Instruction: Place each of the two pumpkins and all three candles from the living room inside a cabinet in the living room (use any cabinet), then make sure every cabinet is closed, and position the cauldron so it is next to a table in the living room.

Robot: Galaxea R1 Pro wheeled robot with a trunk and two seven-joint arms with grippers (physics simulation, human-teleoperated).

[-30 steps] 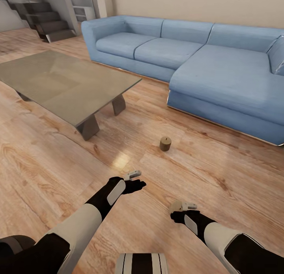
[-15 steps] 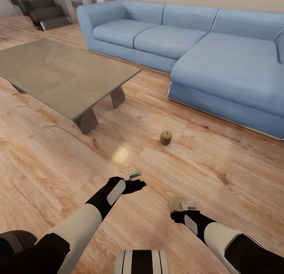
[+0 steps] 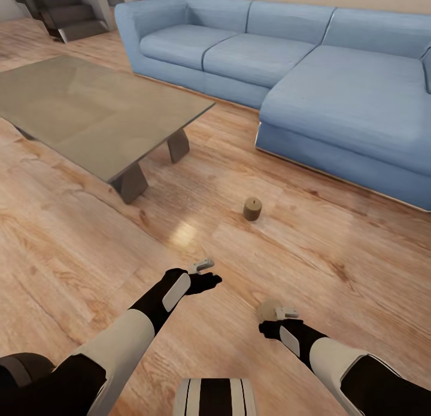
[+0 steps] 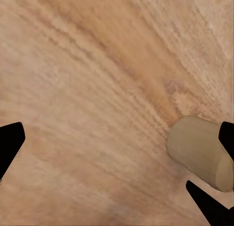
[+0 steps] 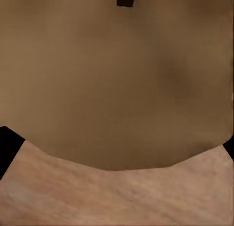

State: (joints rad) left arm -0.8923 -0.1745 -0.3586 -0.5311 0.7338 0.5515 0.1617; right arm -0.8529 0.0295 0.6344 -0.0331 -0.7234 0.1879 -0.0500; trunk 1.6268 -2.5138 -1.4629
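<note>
A short tan candle (image 3: pixel 252 208) with a small wick stands on the wooden floor between the coffee table (image 3: pixel 90 105) and the sofa. A second tan candle (image 3: pixel 267 309) sits low near the floor in my right gripper (image 3: pixel 276 313). Seen close in the right wrist view, this candle (image 5: pixel 117 80) has the right gripper (image 5: pixel 117 148) shut around it. My left gripper (image 3: pixel 206 271) hovers open over bare floor with nothing in it. In the left wrist view its dark fingertips (image 4: pixel 9 143) stand wide apart, and the held candle (image 4: pixel 200 153) lies off to one side.
A large blue corner sofa (image 3: pixel 299 75) runs along the back and right. The table's block legs (image 3: pixel 133 185) stand on the floor to the left of the loose candle. Dark stairs (image 3: pixel 66 15) rise at the far left. Open wooden floor (image 3: pixel 335 266) lies around both arms.
The whole view has shifted a little, so the camera moved. Both arms hold the same pose, and the right gripper keeps its candle.
</note>
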